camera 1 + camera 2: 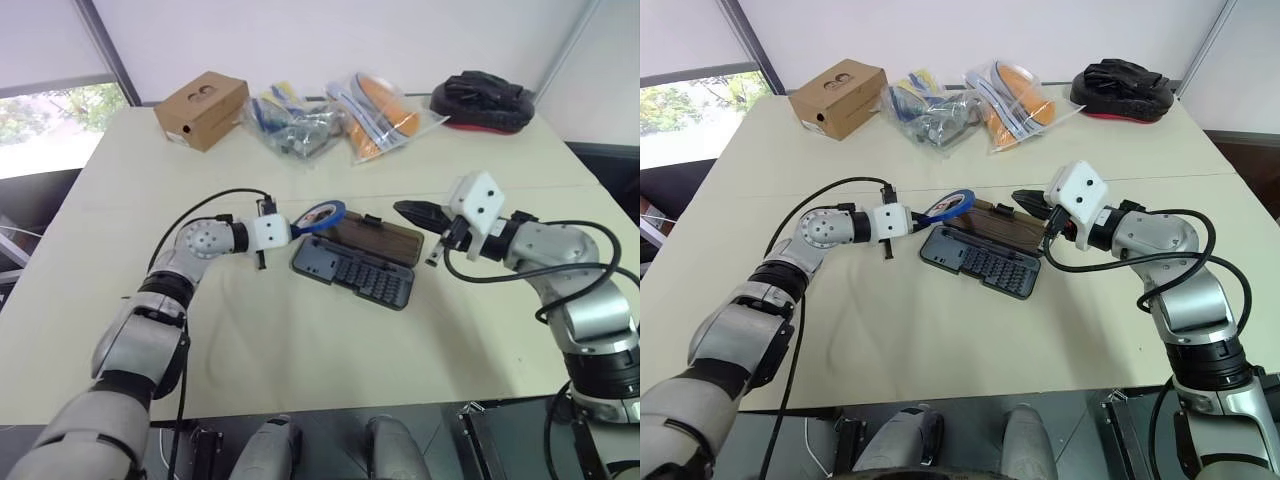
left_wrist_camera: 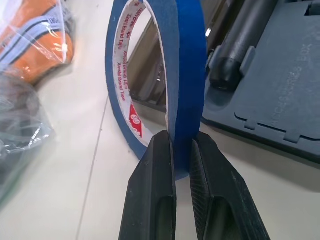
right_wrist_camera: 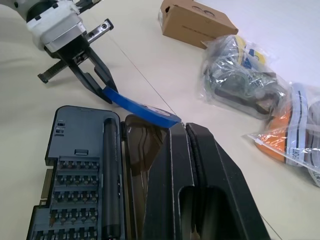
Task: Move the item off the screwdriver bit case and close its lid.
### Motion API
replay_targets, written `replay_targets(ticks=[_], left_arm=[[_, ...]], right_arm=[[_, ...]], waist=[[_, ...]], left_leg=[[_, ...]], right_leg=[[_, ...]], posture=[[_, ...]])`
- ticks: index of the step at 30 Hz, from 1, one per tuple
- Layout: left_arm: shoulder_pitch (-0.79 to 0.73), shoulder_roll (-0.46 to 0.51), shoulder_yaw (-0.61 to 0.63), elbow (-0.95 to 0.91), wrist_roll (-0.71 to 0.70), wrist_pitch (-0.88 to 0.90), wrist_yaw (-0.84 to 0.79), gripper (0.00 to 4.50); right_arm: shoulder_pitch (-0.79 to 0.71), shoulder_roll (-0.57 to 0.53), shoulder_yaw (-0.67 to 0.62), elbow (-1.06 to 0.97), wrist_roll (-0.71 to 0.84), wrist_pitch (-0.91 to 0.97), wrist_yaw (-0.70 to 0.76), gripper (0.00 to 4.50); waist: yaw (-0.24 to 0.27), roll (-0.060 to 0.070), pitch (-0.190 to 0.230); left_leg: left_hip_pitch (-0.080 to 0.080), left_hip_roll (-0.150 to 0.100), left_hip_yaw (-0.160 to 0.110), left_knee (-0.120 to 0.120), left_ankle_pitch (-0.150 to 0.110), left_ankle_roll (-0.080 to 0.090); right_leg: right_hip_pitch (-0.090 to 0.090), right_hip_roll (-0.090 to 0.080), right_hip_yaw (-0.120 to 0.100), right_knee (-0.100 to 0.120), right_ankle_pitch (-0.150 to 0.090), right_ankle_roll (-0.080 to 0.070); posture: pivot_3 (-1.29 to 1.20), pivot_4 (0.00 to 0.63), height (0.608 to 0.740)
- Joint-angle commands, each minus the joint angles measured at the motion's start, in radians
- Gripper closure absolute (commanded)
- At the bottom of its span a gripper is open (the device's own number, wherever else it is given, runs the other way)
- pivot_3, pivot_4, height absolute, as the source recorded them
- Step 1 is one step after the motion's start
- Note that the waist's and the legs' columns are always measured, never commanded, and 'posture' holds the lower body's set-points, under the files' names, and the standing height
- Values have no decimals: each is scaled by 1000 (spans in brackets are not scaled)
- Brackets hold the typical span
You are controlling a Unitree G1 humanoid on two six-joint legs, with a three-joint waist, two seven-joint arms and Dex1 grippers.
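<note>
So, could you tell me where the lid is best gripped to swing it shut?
Take the lid by its far long edge, opposite the hinge, coming from the back of the table. It lies open and flat behind the case, so that edge is free.

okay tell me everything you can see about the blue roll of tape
The blue roll of tape is a thin ring with a white inner core printed in red. It stands tilted on edge by the open case's far left corner, over the brown lid's end. The left gripper pinches its band between both black fingers.
</note>
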Motion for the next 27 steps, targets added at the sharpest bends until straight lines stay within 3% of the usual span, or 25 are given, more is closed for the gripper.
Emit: replay_targets(ticks=[1,6,9,15,20,27], left_arm=[[30,1,18,16,-2,48,41,4482],[75,23,125,-62,-76,136,183,4482],[158,60,214,-220,-113,218,305,4482],[430,109,409,-700,-155,516,495,4482],[694,129,548,-1057,-104,760,607,4482],[984,136,673,-1239,-11,945,704,4482]], right_arm=[[-18,-3,-26,-45,0,-2,-9,4500],[-14,9,-16,-52,2,4,-16,4500],[-9,23,-5,-60,8,11,-20,4500],[-4,56,26,-61,12,17,-8,4500],[-22,86,59,-38,12,9,12,4500],[-69,126,107,22,1,-25,54,4500]], waist=[[-1,0,0],[-10,0,0],[-33,0,0],[-45,0,0],[-45,0,0],[-26,0,0]], left_leg=[[0,0,0,0,0,0],[0,1,-2,0,0,0],[0,1,-2,-2,0,0],[-8,2,-3,-1,0,-1],[-10,3,-3,0,0,-1],[-10,3,-2,0,0,-2]], right_leg=[[0,0,0,0,0,0],[-1,0,0,1,0,0],[-3,0,0,3,0,0],[-21,-1,1,15,0,0],[-22,-2,2,14,0,0],[-22,-1,3,13,0,-1]], posture=[[0,150,740],[0,150,740],[0,150,740],[0,150,740],[0,150,740],[0,150,740]])
